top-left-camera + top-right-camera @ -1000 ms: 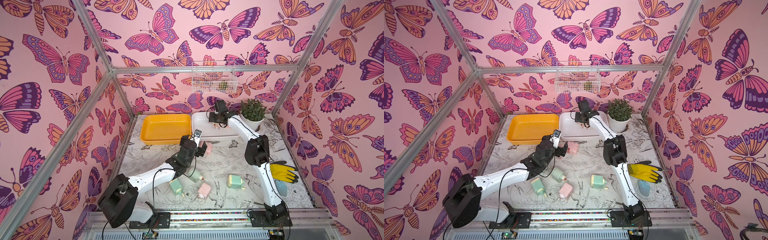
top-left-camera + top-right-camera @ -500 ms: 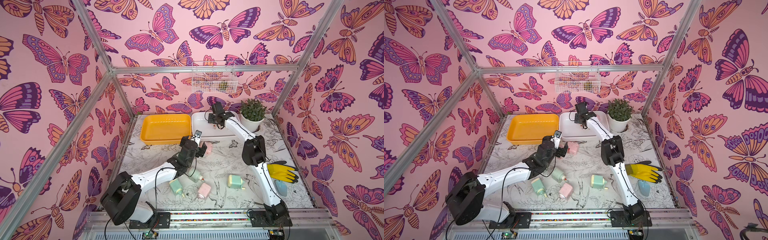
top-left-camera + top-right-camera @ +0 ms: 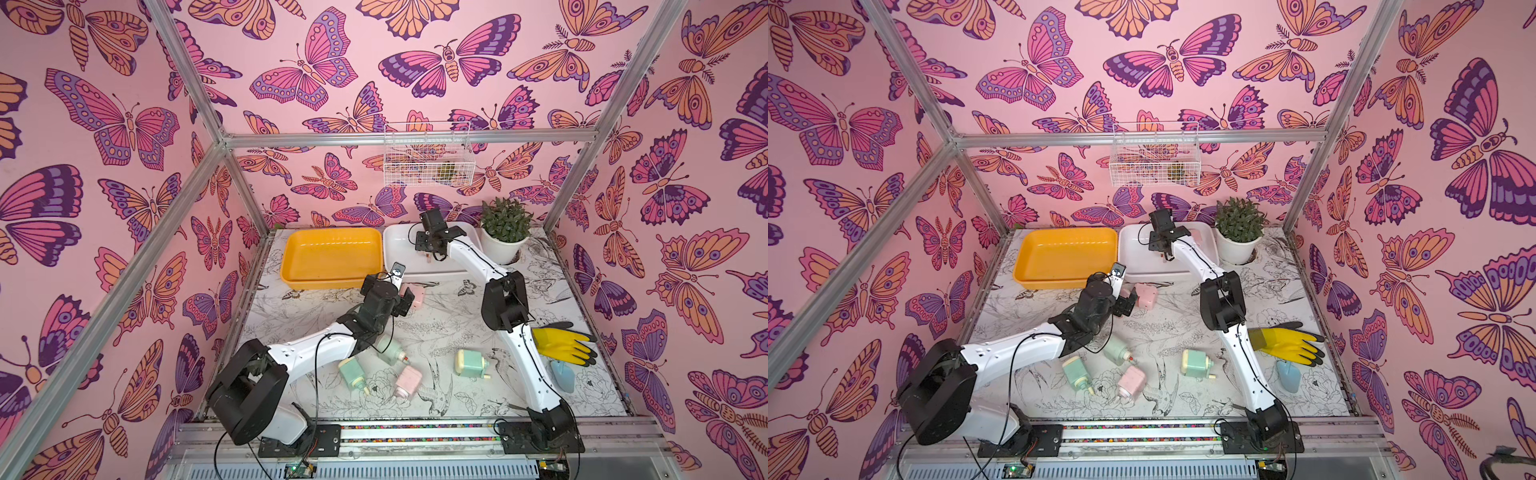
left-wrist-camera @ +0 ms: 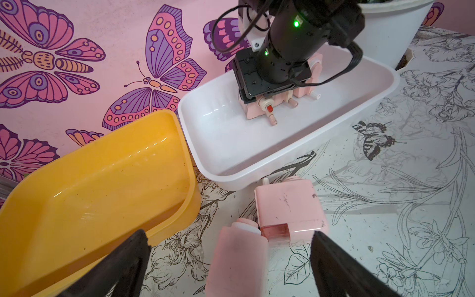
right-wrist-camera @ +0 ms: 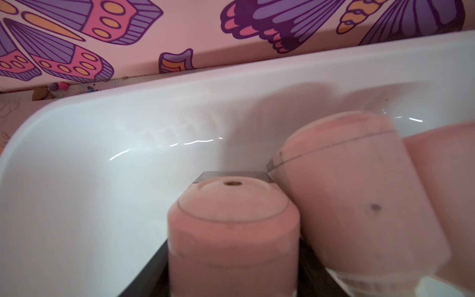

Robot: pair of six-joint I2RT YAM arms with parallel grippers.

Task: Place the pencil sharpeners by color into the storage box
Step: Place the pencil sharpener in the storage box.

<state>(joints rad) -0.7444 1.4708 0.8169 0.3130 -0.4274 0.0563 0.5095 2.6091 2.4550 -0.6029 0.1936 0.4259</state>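
My left gripper [image 4: 231, 259] is open low over the table, with a pink pencil sharpener [image 4: 237, 257] lying between its black fingers [image 4: 123, 264]. A second pink sharpener [image 4: 288, 208] lies just beyond it, by the white storage box [image 4: 231, 159]; in both top views it [image 3: 415, 293] [image 3: 1147, 294] shows beside the left gripper [image 3: 403, 299]. My right gripper [image 5: 232, 270] is shut on a pink sharpener [image 5: 232, 231] low inside the white box [image 3: 397, 245], beside two more pink ones [image 5: 354, 192]. Three green sharpeners [image 3: 469, 362] and one pink [image 3: 408, 380] lie near the front.
An empty yellow box [image 3: 332, 257] stands left of the white one. A potted plant [image 3: 503, 232] stands at the back right. A yellow glove [image 3: 561, 345] and a pale blue item [image 3: 562, 376] lie at the right. A wire basket [image 3: 426, 160] hangs on the back wall.
My right arm has shifted slightly left over the white box, still gripping its pink sharpener. The left arm has barely moved.
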